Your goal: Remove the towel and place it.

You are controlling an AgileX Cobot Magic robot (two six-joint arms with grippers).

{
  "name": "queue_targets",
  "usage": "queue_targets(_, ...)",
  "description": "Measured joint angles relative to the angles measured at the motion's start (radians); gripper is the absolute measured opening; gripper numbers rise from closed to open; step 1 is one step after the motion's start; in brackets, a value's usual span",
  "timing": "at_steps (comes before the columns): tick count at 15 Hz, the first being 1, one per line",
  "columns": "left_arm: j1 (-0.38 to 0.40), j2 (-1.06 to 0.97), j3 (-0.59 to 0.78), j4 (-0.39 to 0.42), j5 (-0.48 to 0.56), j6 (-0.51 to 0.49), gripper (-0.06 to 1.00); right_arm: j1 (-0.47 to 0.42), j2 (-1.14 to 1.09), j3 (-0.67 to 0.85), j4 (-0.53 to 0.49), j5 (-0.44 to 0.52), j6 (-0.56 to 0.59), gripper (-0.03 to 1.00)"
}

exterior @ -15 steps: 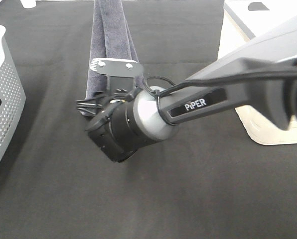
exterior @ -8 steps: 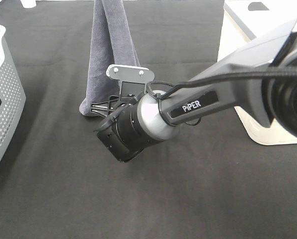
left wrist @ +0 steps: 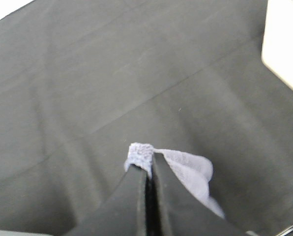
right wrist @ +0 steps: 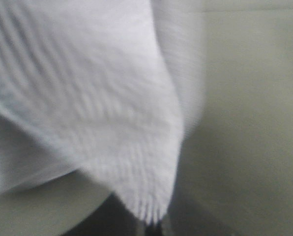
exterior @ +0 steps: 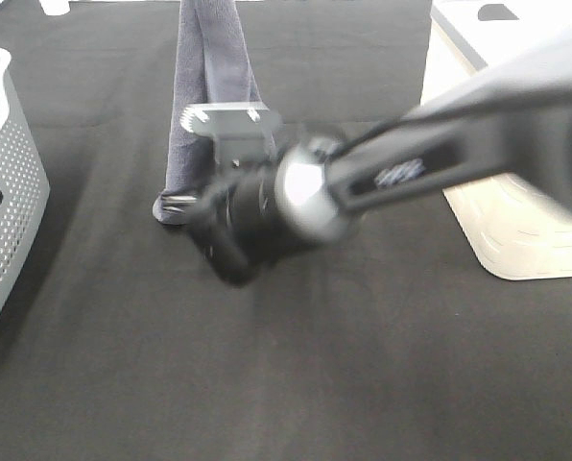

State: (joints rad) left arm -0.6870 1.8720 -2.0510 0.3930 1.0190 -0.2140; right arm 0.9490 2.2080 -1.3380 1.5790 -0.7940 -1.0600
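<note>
The grey-lavender towel (exterior: 204,86) hangs as a narrow folded strip from above the exterior high view, and its lower end touches the black table covering. My left gripper (left wrist: 147,169) is shut on a bunched corner of the towel (left wrist: 186,169) above the table. My right gripper (exterior: 185,205), blurred by motion, reaches across the middle to the towel's lower end. In the right wrist view the towel (right wrist: 87,98) fills most of the frame. Its hanging corner comes down to the right gripper (right wrist: 154,228), which shows only as dark tips at the edge.
A grey perforated basket (exterior: 8,192) stands at the left edge of the table. A white box (exterior: 497,221) stands at the right. The right arm's link (exterior: 440,163) spans the right half of the exterior high view.
My right wrist swung a little right, then back left towards the towel's lower end, and is now motion-blurred. The towel still hangs in the same place.
</note>
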Motion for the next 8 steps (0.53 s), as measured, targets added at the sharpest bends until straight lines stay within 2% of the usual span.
queue_targets(2,0.045,0.0,-0.038,-0.096,-0.007,0.029,0.0,-0.013,-0.083,0.0,0.023,0.124,-0.243,0.02)
queue_targets(5,0.162,0.0,-0.126,-0.315,-0.023,0.11,0.0,-0.085,-0.183,0.021,0.145,0.392,-0.567,0.02)
queue_targets(8,0.291,-0.002,-0.161,-0.527,-0.06,0.161,0.0,-0.158,-0.309,0.105,0.162,0.521,-0.707,0.02)
